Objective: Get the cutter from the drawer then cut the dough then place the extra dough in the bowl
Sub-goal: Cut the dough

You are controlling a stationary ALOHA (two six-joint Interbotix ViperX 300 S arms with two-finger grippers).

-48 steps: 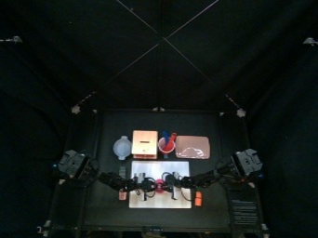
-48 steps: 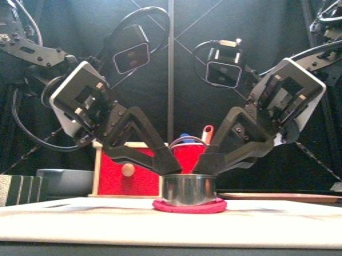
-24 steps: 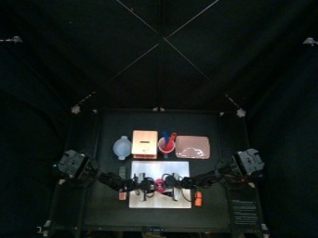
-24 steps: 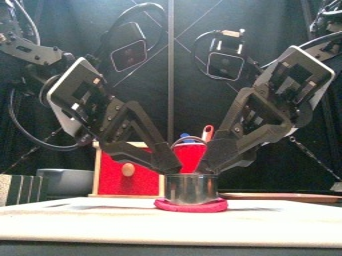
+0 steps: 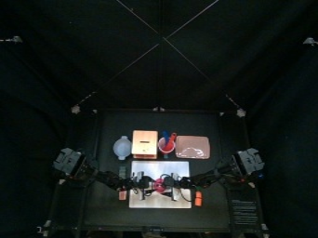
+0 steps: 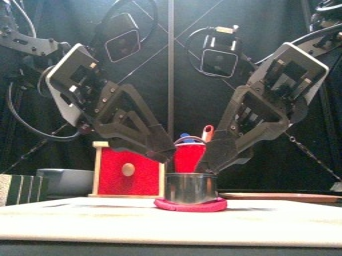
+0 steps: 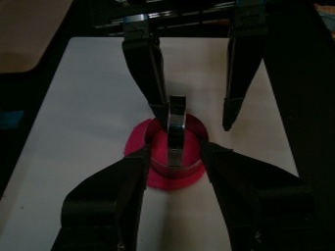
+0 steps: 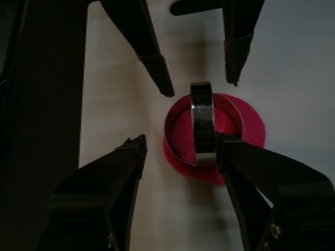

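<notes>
Scene: Two black arms meet over a white cutting board (image 5: 162, 199) at the lower centre of the top view, one reaching in from each side of the frame.
Cutter: The round metal cutter (image 6: 191, 187) stands at the bottom centre of the front view, set down on the dough in the middle of the board.
Dough: A flat disc of pink-red dough (image 6: 190, 207) lies on the board beneath the cutter, and its edge shows outside the metal wall.
Left gripper: The left gripper (image 7: 181, 157) slopes down from the upper left of the front view. Its jaws are spread wide, with the tips on either side of the cutter and a little above it. It grips nothing.
Right gripper: The right gripper (image 8: 181, 143) slopes down from the upper right of the front view. Its jaws are also parted, with the tips near the cutter's top rim but not closed on it.
Box: The pale wooden box (image 6: 127, 172) with its red drawer front stands behind the cutter, left of centre in the front view.
Bowl: The blue-grey bowl (image 5: 121, 146) sits just left of the box in the top view, beyond the board.
Cup: A red cup (image 6: 191, 156) holding a blue knife (image 6: 183, 139) and a red knife (image 6: 207, 131) shows between the two grippers, behind the cutter.
Tray: The flat pink tray (image 5: 196, 147) lies right of the cup in the top view.
</notes>
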